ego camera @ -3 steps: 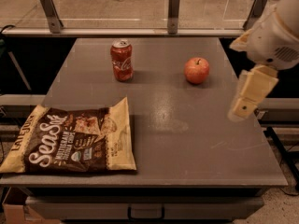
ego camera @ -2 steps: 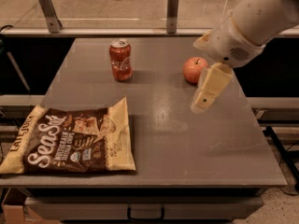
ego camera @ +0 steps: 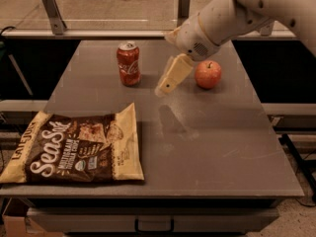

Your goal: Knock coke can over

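Toward the far left of the table [ego camera: 212, 142] we see the can [ego camera: 128, 64] standing upright, red with white script and a silver top, its lettering turned to us. It stands by itself, touching none of the other things.

To its right, near but apart from it, hangs the gripper [ego camera: 163, 89]. It is a cream-coloured piece that slants down and to the left from the rounded wrist, its tip pointing at the tabletop close to the can's base. It shows to us as one pale shape, so we cannot tell whether it is spread or pressed together. Its tip hangs well above the table. A dim reflection of it lies on the surface nearer to us.

The arm [ego camera: 217, 21], thick and white, comes in from the far right and crosses over the far edge of the table.

Right of the gripper sits an apple [ego camera: 208, 74], red, stem up, close to the gripper's upper part and well apart from the can. The gripper lies between can and apple.

At the near left a bag [ego camera: 74, 149] of chips lies flat, brown and yellow with large white lettering, well apart from the can.

Beyond the far edge we see a rail with a metal post [ego camera: 51, 10]. Under the near edge is a drawer handle [ego camera: 154, 225].
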Robot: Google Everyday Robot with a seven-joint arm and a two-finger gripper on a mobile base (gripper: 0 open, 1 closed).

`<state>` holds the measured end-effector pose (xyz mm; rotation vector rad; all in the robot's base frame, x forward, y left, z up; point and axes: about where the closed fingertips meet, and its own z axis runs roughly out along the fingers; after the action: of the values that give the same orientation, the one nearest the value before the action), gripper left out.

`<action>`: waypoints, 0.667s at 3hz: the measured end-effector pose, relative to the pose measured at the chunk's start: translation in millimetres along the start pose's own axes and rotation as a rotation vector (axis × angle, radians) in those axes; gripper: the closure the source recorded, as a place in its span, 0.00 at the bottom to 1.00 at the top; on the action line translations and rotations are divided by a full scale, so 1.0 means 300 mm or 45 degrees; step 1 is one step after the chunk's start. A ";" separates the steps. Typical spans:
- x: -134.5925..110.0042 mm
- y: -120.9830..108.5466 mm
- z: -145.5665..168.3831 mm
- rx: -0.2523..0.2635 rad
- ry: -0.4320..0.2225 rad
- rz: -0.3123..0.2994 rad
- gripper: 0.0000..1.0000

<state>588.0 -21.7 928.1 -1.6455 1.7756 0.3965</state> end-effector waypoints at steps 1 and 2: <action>-0.043 -0.075 0.122 -0.018 -0.143 0.083 0.00; -0.074 -0.120 0.240 -0.038 -0.276 0.175 0.00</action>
<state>641.4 35.1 898.1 -1.4446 1.7299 0.6416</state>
